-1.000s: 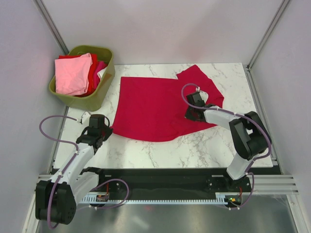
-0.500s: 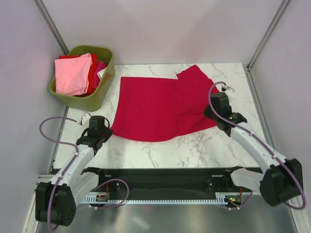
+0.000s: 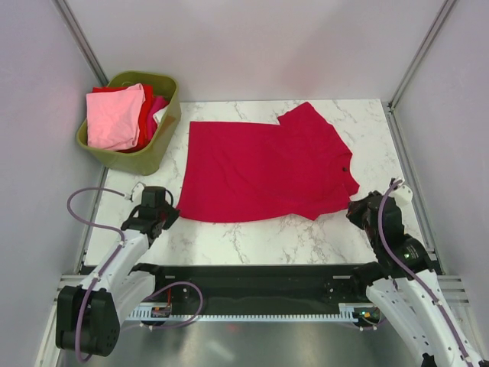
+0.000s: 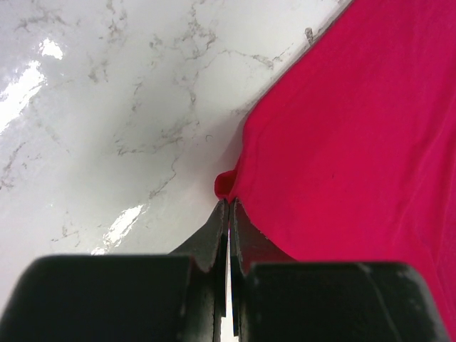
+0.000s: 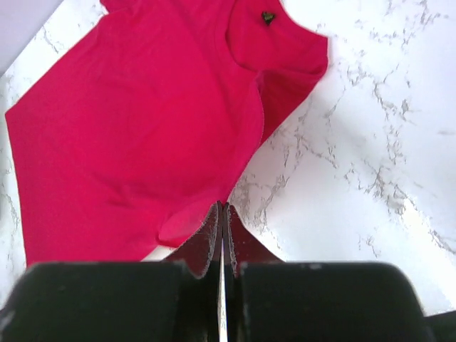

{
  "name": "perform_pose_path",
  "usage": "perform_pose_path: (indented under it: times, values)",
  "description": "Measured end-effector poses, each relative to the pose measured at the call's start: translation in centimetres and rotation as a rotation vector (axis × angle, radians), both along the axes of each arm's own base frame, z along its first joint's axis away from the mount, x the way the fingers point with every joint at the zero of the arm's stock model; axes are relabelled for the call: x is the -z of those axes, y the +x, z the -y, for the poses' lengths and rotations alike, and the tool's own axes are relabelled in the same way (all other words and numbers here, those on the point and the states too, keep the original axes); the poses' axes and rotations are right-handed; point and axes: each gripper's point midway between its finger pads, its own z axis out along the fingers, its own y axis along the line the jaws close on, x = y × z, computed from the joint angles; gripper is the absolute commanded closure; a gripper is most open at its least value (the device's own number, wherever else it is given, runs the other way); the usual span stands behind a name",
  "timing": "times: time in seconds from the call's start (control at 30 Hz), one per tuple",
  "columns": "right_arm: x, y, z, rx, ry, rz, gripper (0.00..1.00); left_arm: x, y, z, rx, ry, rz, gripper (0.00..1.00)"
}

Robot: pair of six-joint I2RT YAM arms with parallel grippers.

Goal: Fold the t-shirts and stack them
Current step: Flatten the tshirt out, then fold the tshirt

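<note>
- Sizing up the fold now: the crimson t-shirt (image 3: 263, 172) lies spread flat across the middle of the marble worktop (image 3: 252, 237), neck to the right, hem to the left, with its small dark neck label (image 5: 268, 17) showing.
- Left fingers (image 4: 211, 236) are pressed fully together, their tips right at the shirt's near-left corner, where a little curl of hem stands up. The cloth runs right up to them, so I read that as gripping, not just touching.
- Right fingers (image 5: 204, 241) are clamped together too and hold the cloth. They hover at the near edge of the shirt on its collar side, and the overhead view shows the cloth reaching up to their tips.
- My read: the spreading looks finished and no fold has been made, so the task is at an early stage. No folded pile is on the worktop yet.
- Next move, I'd judge: both sets of fingers must stay shut on the near edge and carry it over together. Soft cloth will sag and bunch if one side leads.
- Over at the far left, the olive-green basket (image 3: 157, 149) sits just beside the hem end. A light pink shirt (image 3: 114, 115) is on top, a red shirt (image 3: 146, 115) beneath it, and a magenta shirt (image 3: 158, 102) peeks out behind.
</note>
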Motion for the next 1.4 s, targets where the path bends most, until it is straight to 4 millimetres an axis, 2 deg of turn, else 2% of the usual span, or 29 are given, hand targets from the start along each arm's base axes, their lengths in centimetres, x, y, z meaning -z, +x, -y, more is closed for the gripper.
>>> perform_pose_path:
  times: [0.27,0.57,0.77,1.1,1.23,1.4]
  values:
    - [1.4,-1.2,-0.7,-0.009,0.052,-0.076,1.0,0.0,-0.2,0.4,0.014,-0.018,0.001,0.98]
    - [3.8,-0.3,-1.7,-0.021,0.054,-0.191,1.0,-0.2,-0.6,0.3,0.001,-0.024,-0.021,0.98]
    - [5.1,1.8,-1.8,-0.003,-0.009,-0.269,1.0,-2.5,0.7,-0.6,-0.062,-0.041,-0.017,0.98]
    - [2.1,8.5,-1.7,0.049,-0.093,-0.225,1.0,-5.0,3.8,-0.5,-0.126,-0.084,-0.008,0.98]
    - [1.9,10.2,-1.3,0.072,-0.109,-0.225,1.0,-5.3,5.0,-0.3,-0.152,-0.103,-0.021,0.98]
    - [1.9,11.9,-0.7,0.088,-0.13,-0.232,1.0,-4.7,6.3,-0.2,-0.191,-0.123,-0.057,0.98]
